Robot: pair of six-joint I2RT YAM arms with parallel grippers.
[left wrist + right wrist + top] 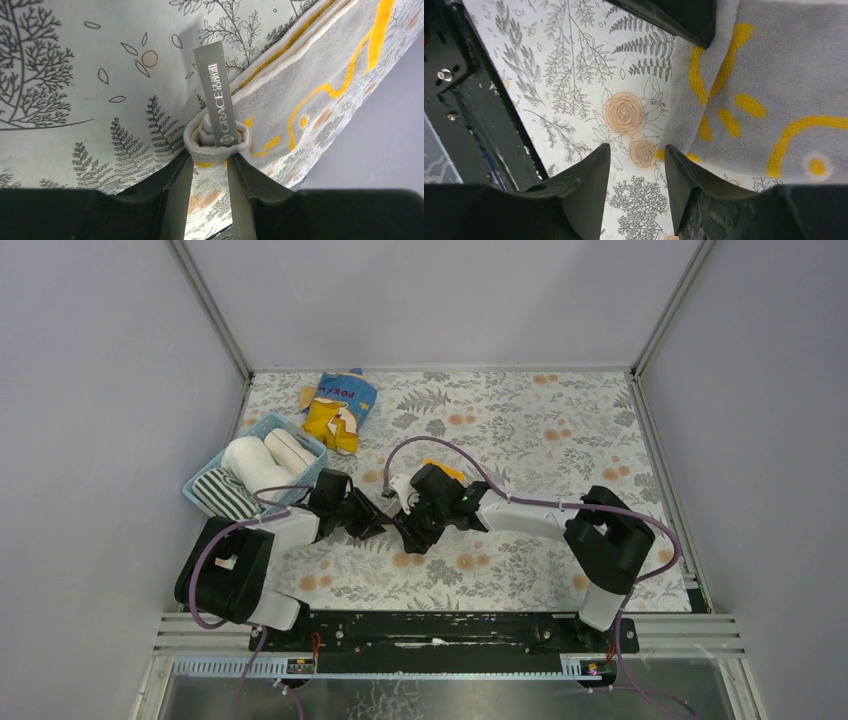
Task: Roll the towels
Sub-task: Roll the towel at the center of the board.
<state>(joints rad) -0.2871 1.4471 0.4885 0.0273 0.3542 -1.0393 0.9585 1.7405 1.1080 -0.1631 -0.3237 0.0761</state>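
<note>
The beige towel (320, 75) is pinched at its rolled corner by the left tool (210, 160); the right tool (638, 152) is seen parted, empty.

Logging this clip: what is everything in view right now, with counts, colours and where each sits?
beige towel: one, beige with yellow marks, lying at the table centre
grey tag: one, grey, printed GRACE, on the towel's pinched corner
white towels: two, cream-white, rolled, in the basket
striped towel: one, black-and-white, at the basket's near end
basket: one, light blue, left side of the table
snack bag: one, blue and yellow, just beyond the basket
tablecloth: one, pale floral, covering the table
left pincer: black, shut on the beige towel's corner
right pincer: black, open, beside the towel's edge
</note>
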